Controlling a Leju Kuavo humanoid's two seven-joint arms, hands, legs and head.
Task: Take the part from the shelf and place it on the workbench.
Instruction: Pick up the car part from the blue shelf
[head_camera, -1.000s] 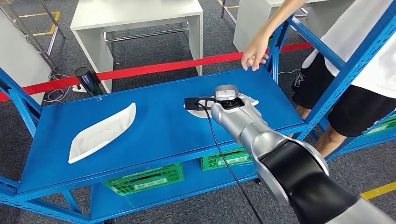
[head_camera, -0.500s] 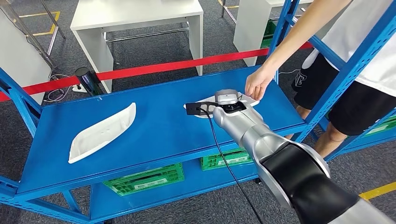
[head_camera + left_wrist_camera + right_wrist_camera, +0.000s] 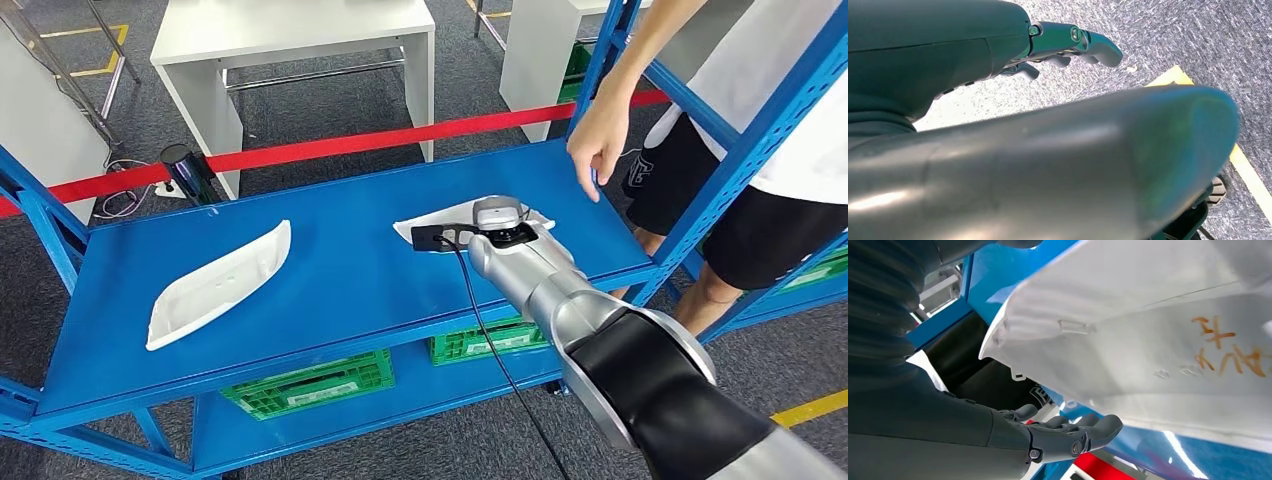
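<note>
A person's hand (image 3: 598, 135) was touching the white part (image 3: 437, 222) half a second ago; now it has pulled up toward 1 o'clock of the part, leaving it to the robot. The part still lies on the blue shelf (image 3: 330, 270), not lifted yet. The right hand (image 3: 497, 228) has moved a little toward 3 o'clock over it.

The right wrist view shows what the head view hides: the fingers (image 3: 1083, 432) are stretched out, holding nothing, just beside the part's edge. The left hand (image 3: 1068, 45) hangs over the floor, fingers loosely apart.
</note>
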